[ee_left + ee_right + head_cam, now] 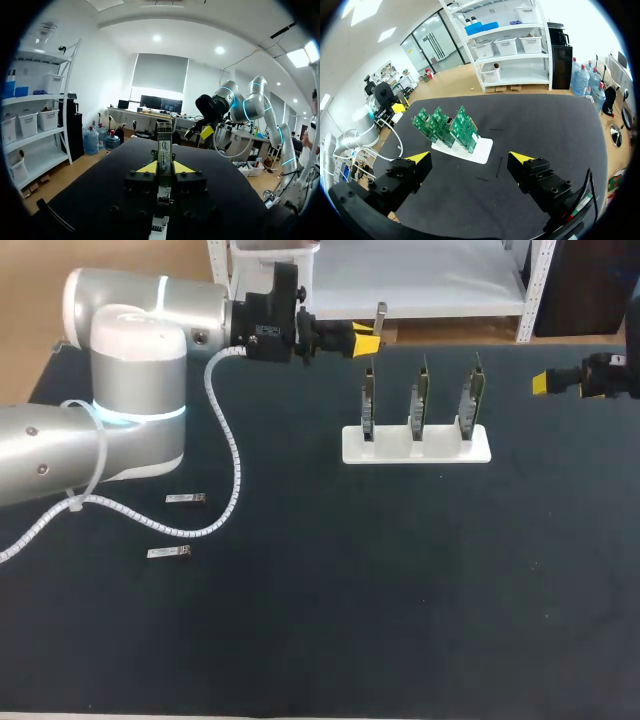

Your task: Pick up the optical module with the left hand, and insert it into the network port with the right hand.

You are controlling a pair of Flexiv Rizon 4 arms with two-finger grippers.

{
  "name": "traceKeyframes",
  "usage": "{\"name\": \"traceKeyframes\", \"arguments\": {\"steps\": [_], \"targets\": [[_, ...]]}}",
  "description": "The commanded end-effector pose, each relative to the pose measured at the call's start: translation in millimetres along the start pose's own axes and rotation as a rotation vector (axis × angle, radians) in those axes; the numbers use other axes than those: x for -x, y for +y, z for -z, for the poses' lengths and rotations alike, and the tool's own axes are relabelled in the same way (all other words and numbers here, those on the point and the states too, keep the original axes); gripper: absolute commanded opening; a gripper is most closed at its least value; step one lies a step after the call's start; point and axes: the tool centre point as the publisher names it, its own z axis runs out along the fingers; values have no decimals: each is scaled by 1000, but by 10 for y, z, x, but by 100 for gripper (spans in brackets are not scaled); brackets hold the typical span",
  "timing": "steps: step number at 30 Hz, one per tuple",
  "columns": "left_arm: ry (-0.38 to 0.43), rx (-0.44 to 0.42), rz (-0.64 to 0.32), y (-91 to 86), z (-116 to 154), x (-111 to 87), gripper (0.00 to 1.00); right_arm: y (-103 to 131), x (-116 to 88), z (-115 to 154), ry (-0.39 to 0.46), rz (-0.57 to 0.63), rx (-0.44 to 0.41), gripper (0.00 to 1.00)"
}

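Head view: left gripper [368, 340], held level, pinches the optical module [381, 314] upright.

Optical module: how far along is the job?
Done: the left gripper is shut on the optical module, held off the table. In hand: the handover; the right gripper is open and empty. Left: passing it over and inserting it at the boards.

Robotics lab: circuit-board rack [415, 443], black worktable [400, 590].

Bright, even light from overhead casts only faint, soft shadows on the dark table [400, 640].
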Motion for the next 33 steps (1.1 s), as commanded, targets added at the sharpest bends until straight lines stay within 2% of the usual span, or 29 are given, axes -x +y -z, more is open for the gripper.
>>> {"name": "traceKeyframes", "arguments": {"steps": [1,18,33], "targets": [[2,-16,3,41,-26,-35,0,0,0,0,0,0,0,100],[10,12,57,24,33,-156,0,0,0,0,0,0,0,100],[2,13,37,-70,93,-174,0,0,0,0,0,0,0,100]]}}
